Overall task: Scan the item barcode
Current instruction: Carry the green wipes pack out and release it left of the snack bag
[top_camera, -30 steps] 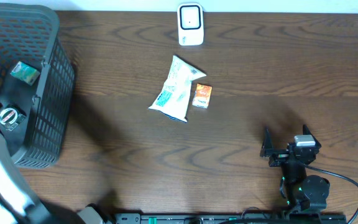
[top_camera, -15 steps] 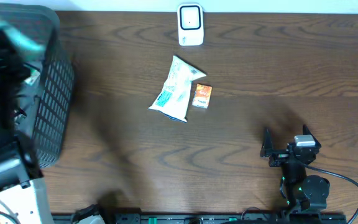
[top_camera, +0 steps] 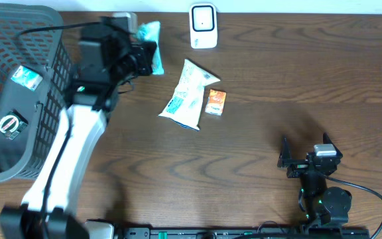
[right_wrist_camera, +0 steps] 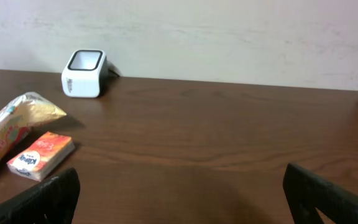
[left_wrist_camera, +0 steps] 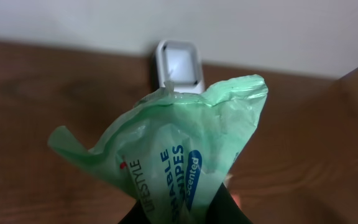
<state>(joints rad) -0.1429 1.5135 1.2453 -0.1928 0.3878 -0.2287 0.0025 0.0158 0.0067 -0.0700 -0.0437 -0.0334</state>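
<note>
The table (top_camera: 277,73) carries all items but the green wipes pack. The basket (top_camera: 45,133) stands well left of the scanner (top_camera: 203,26), at the table's left edge, and contains a teal packet (top_camera: 26,77) and a round item (top_camera: 8,124). The left tool (top_camera: 138,60), just left of the scanner, is clamped narrow on one end of the green wipes pack (left_wrist_camera: 173,155); the pack's free end points toward the scanner. The right tool (top_camera: 305,151), well apart from the scanner at the near right, stands wide and holds nothing. A white bag (top_camera: 188,93) lies near the scanner on its near side, with an orange box (top_camera: 215,102) just beside the bag's right edge.
</note>
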